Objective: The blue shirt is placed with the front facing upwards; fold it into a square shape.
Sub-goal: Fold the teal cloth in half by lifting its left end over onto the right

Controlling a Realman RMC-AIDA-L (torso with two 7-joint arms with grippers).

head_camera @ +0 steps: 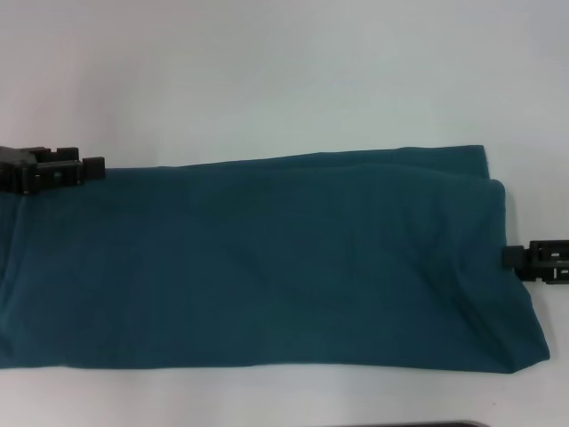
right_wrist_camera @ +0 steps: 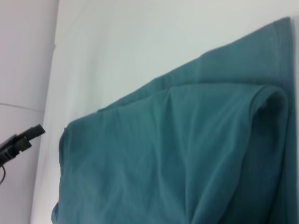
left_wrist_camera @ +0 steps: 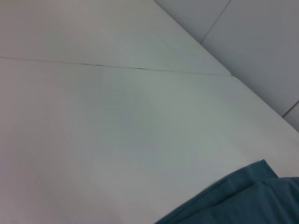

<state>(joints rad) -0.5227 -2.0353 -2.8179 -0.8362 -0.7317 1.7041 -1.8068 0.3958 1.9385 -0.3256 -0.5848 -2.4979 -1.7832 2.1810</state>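
The blue shirt (head_camera: 267, 258) lies on the white table (head_camera: 267, 71) folded into a long plain teal band that runs from the left edge of the head view to the right. No print shows. My left gripper (head_camera: 94, 167) sits at the band's far edge on the left, at the cloth's border. At the band's right end, beside the folded edge, is my right gripper (head_camera: 508, 257). The right wrist view shows the shirt's layered fold (right_wrist_camera: 163, 154), with the left gripper (right_wrist_camera: 21, 139) farther off. One corner of the shirt (left_wrist_camera: 247, 196) shows in the left wrist view.
Bare white table lies beyond the shirt, with a thin seam (left_wrist_camera: 117, 67) across it. A narrow strip of table runs in front of the shirt. A dark edge (head_camera: 427, 424) shows at the bottom of the head view.
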